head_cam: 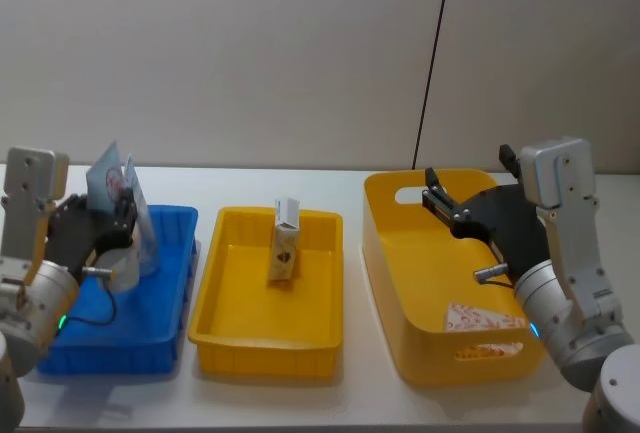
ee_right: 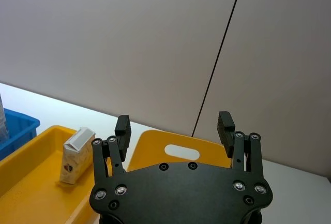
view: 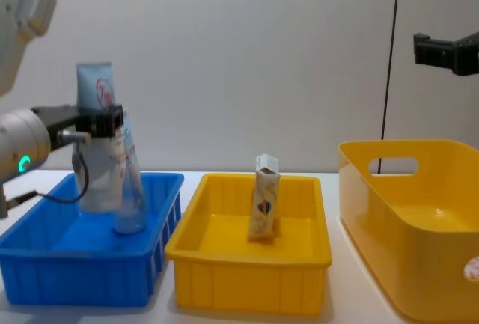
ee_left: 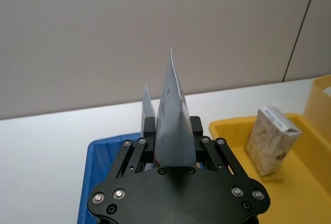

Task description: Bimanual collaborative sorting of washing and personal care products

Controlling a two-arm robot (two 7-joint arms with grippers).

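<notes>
Left gripper (ee_left: 172, 131) clamps a tube (view: 93, 84) upright over the blue bin (view: 75, 279) at the table's left edge, ready for sorting; right gripper (ee_right: 174, 124) hangs open above the deep yellow bin (head_cam: 385, 243).

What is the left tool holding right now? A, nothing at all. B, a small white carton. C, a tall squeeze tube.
C: the left tool, over the blue bin, is shut on a squeeze tube; the right tool hangs open over the deep yellow bin.
</notes>
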